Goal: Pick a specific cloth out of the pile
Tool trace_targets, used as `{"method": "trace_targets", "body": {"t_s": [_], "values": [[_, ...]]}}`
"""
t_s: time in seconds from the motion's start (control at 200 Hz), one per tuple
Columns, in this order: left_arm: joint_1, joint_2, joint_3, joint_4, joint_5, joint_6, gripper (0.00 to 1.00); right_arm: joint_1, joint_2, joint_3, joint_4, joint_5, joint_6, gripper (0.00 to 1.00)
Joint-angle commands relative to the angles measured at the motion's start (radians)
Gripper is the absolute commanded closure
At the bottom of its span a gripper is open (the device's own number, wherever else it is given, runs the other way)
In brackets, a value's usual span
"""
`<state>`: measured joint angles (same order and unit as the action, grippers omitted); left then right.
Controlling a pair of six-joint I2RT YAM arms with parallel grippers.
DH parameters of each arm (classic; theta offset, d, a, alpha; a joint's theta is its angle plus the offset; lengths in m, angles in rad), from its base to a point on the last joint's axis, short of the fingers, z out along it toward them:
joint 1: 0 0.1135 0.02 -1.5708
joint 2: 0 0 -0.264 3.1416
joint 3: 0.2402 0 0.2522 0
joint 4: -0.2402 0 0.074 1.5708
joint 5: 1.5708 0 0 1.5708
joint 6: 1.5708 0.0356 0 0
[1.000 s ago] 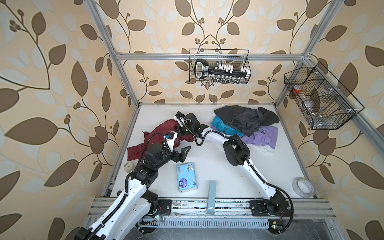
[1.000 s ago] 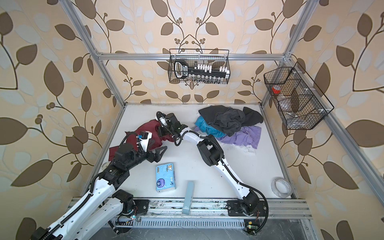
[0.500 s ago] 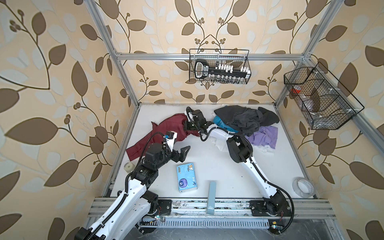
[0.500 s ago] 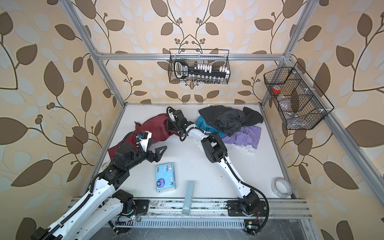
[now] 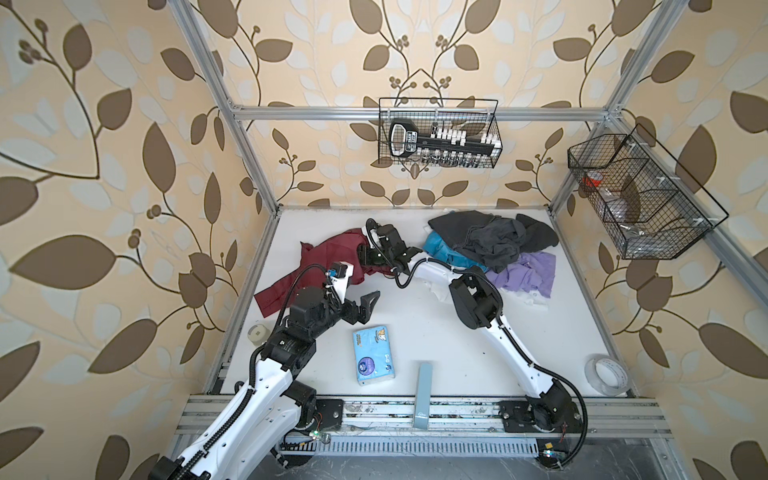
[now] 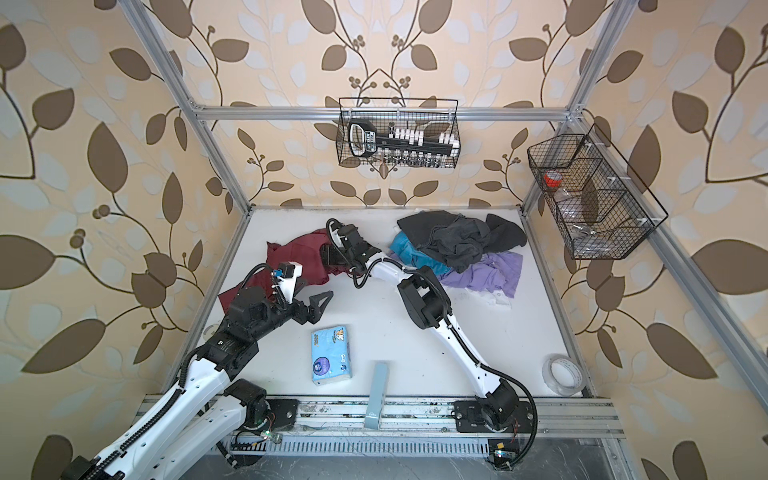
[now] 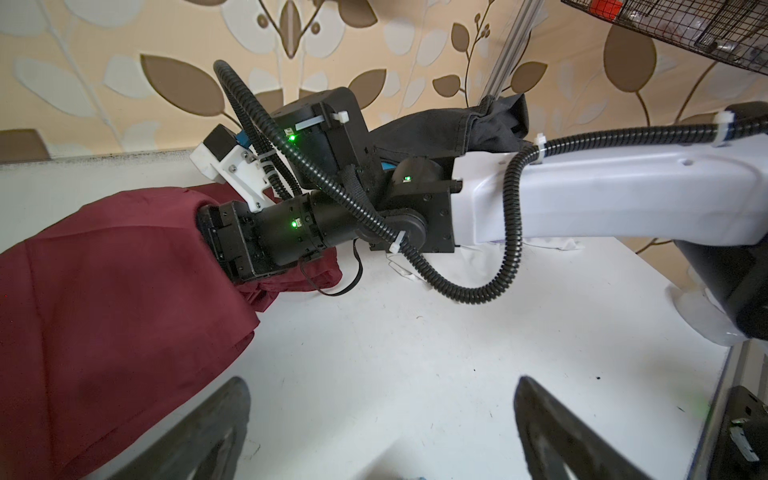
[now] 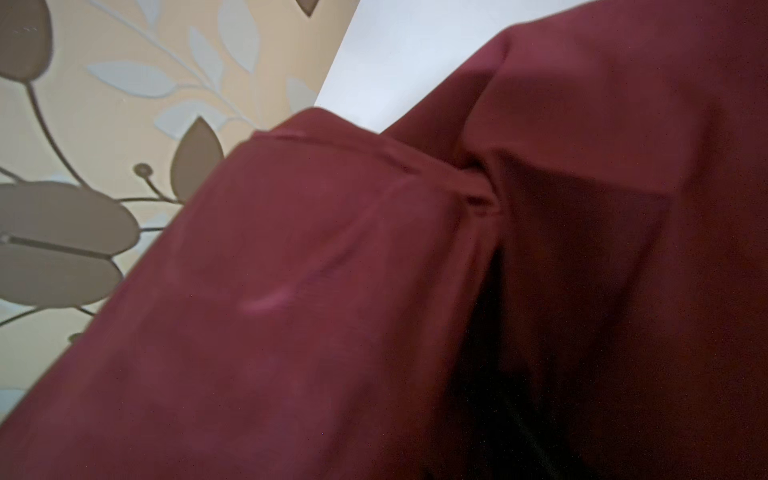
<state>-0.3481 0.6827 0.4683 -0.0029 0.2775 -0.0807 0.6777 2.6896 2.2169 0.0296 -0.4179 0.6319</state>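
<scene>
Creased maroon cloth [image 8: 374, 291] fills most, leafy wallpaper [image 8: 83, 104] behind

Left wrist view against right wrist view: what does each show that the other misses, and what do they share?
Only the left wrist view: the right arm, its tip sunk in the cloth so the jaws are hidden; the dark grey garment; a wire basket; the open left gripper.
Only the right wrist view: a close look at the cloth's seam and a bunched crease.
Both: the cloth, the white table and the leaf wallpaper.
</scene>
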Motion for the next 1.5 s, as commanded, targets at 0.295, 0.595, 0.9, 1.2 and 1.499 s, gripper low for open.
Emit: {"method": "trace_targets", "body": {"t_s": [0.295, 0.595, 0.9, 1.2, 1.499], "values": [[-0.015, -0.046, -0.013, 0.046, -0.027, -0.001, 0.01, -0.012, -0.44, -0.421, -0.227, 0.089, -0.146, 0.01], [-0.045, -0.051, -0.007, 0.006, -0.239, 0.02, 0.01, -0.066, -0.988, -0.933, -0.275, 0.323, -0.273, 0.0], [-0.042, 0.125, -0.097, 0.246, -0.904, 0.102, 0.01, -0.401, -1.553, -1.445, -0.008, 0.547, -0.467, 0.0], [0.165, 0.432, -0.137, 0.52, -0.819, 0.029, 0.01, -0.589, -1.602, -1.812, 0.506, 0.571, -0.615, 0.0], [0.248, 0.688, -0.218, 0.913, -0.695, 0.015, 0.01, -0.646, -1.268, -1.913, 0.915, 0.579, -0.593, 0.01]]}}
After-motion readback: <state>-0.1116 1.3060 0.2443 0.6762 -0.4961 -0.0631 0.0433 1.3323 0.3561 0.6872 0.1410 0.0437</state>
